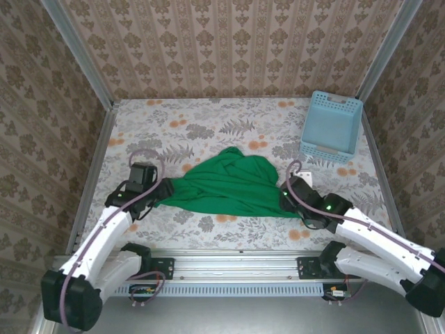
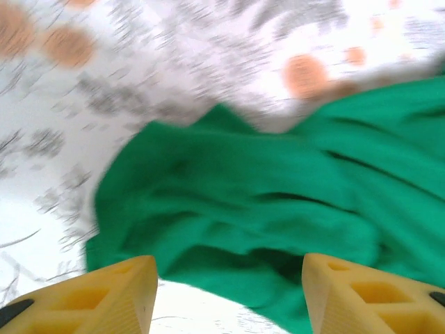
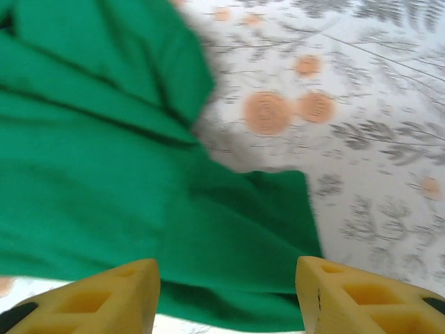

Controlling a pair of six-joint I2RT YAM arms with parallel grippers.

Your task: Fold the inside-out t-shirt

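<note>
The bright green t-shirt [image 1: 229, 184] lies crumpled and wrinkled in the middle of the flowered table. My left gripper [image 1: 158, 193] is at the shirt's left end, open, its yellow fingers [image 2: 115, 296] spread wide over the cloth's bunched edge [image 2: 243, 209] with nothing between them. At the shirt's right end my right gripper [image 1: 286, 198] is open too. Its yellow fingers [image 3: 348, 299] straddle a flat corner of the green cloth [image 3: 139, 202] without holding it.
A light blue lattice basket [image 1: 332, 126] stands at the back right of the table. Patterned walls close in the back and both sides. A metal rail [image 1: 229, 266] with the arm bases runs along the near edge.
</note>
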